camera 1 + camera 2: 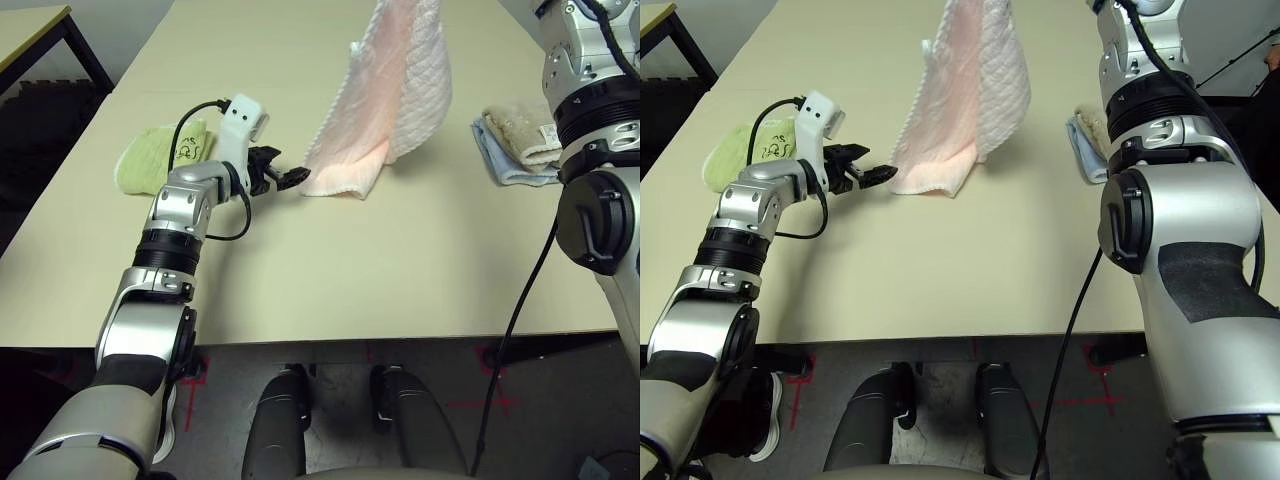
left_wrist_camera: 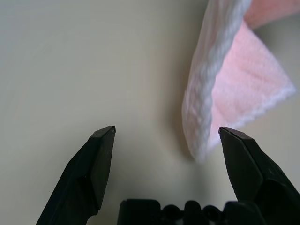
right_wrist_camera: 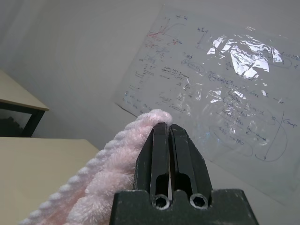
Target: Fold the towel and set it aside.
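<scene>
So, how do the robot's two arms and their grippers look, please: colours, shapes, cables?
Both arms are silver metal segments with black joint rings and dark grey panels. The left gripper has two black pointed fingers and a white camera housing above the wrist, with a black cable looping to it. The right gripper has two flat black fingers. A black cable hangs down beside the right arm.

The towel (image 1: 385, 110) was pale pink with a quilted, waffle-like texture and a white scalloped edging, set against the plain beige table (image 1: 330, 270). A lime-green towel (image 1: 160, 155) bore black writing, while a beige towel (image 1: 520, 128) lay on a light-blue towel (image 1: 505, 165). Both arms were silver with black fingers (image 2: 96, 164).
</scene>
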Controlling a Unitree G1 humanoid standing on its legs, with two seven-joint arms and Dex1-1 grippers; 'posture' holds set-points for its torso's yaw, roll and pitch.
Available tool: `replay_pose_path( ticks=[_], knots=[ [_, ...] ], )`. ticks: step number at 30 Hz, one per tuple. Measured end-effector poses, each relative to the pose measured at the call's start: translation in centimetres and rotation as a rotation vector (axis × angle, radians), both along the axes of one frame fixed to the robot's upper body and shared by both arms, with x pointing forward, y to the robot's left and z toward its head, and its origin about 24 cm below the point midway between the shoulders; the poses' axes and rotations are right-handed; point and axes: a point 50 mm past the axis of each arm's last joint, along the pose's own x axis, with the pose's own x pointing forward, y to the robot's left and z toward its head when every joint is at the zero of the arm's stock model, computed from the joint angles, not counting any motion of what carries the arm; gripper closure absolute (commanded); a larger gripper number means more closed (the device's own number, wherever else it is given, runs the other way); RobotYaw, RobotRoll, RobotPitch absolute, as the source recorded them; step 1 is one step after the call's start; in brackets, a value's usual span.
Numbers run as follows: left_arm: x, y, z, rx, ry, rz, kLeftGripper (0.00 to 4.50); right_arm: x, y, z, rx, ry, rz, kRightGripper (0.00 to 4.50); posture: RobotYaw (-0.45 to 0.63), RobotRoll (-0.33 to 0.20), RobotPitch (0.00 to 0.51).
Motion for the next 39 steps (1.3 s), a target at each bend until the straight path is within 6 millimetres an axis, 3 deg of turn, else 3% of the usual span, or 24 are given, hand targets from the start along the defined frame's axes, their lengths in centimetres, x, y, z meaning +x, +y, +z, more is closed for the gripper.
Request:
replay_pose_path(
  ticks=[6, 9, 19, 26, 30, 32, 36, 39],
  knots=[
    [-0.2, -0.3, 0.1, -0.007, 0.033, -0.021, 0.0, 0.0, 0.1, 0.0, 0.0, 0.0, 0.002, 4.44, 0.04, 0.0, 0.152],
    [-0.3, -0.5, 0.0, -0.03, 0.048, -0.022, 0.62, 0.0, 0.1, 0.0, 0.0, 0.0, 0.002, 4.5, 0.04, 0.0, 0.152],
    [-0.2, -1.0, -1.4, -0.083, 0.13, -0.025, 4.46, 0.0, 0.1, 0.0, -0.004, -0.001, 0.001, 4.5, 0.03, 0.0, 0.142],
    [0.0, -0.1, -1.1, -0.041, 0.149, -0.039, 4.46, 0.1, -0.2, -0.1, -0.009, 0.007, -0.012, 4.5, 0.05, 0.0, 0.144],
    [1.1, 1.4, 1.8, -0.059, 0.059, 0.049, 4.46, 0.2, -1.7, -0.5, 0.006, 0.026, -0.045, 4.5, 0.06, 0.0, 0.145],
    [1.6, 2.2, 4.7, -0.082, -0.036, 0.1, 4.46, 0.5, -2.7, -1.5, 0.027, 0.065, -0.061, 4.5, 0.06, 0.0, 0.145],
    [1.4, 4.1, 10.0, -0.048, -0.206, 0.134, 4.46, 1.5, -5.8, -5.5, 0.108, 0.278, -0.051, 4.5, 0.06, 0.0, 0.155],
    [0.3, 7.0, 12.7, 0.1, -0.286, 0.154, 4.46, 1.7, -8.9, -11.6, 0.156, 0.624, -0.002, 4.5, 0.06, 0.0, 0.166]
  ],
)
